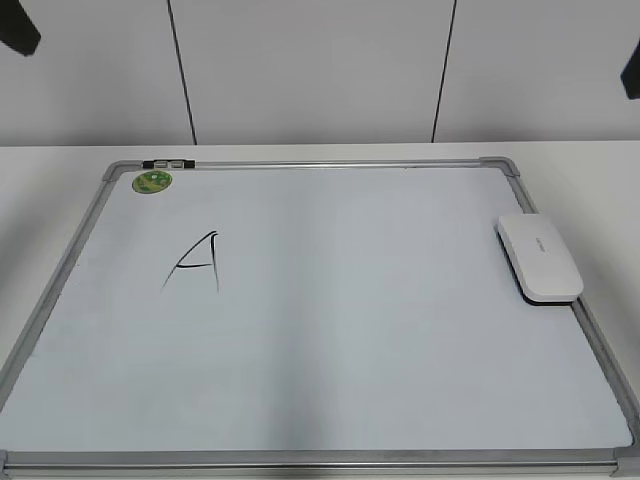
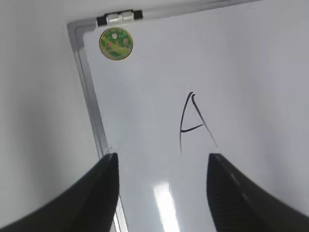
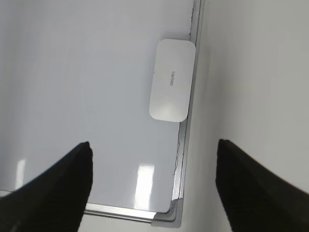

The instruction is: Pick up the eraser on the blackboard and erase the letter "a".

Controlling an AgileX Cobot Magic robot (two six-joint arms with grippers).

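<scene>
Eraser (image 3: 171,80) looks light, rigid, slick plastic; I'd pinch long sides. Both grippers (image 3: 153,186) (image 2: 161,193) spread wide, holding nothing.

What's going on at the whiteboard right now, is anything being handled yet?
Nothing is held yet. The eraser lies untouched at the right edge of the whiteboard. The only mark visible is a capital "A" on the left part. The right gripper hangs open above the eraser's side, the left gripper open above the letter.
</scene>
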